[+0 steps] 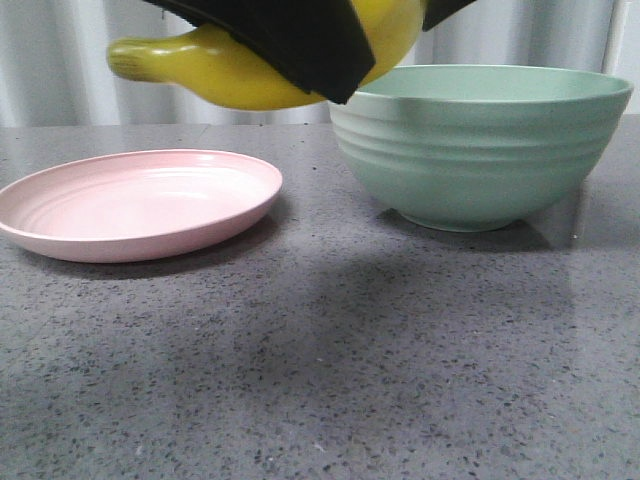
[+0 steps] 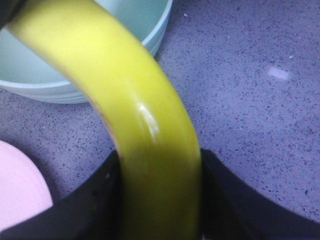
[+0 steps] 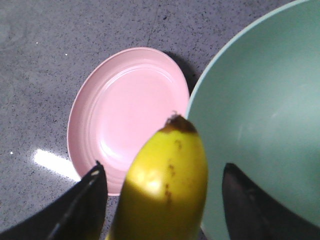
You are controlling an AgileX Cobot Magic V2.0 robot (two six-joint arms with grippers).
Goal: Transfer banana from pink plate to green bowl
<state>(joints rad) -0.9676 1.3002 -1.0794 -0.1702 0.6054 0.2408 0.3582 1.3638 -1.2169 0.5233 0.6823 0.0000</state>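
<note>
The yellow banana (image 1: 220,72) hangs in the air above the gap between the pink plate (image 1: 130,205) and the green bowl (image 1: 480,145). Black gripper fingers (image 1: 300,40) cover its middle in the front view. My left gripper (image 2: 160,156) is shut on the banana (image 2: 125,90), with both fingers pressed against its sides. My right gripper (image 3: 162,170) is open; its fingers straddle the banana's dark-tipped end (image 3: 170,165) with a gap on each side. The plate (image 3: 125,115) is bare and the bowl (image 3: 260,115) holds nothing.
The plate and bowl stand on a grey speckled tabletop (image 1: 320,360). A pale curtain-like wall (image 1: 60,60) runs along the back.
</note>
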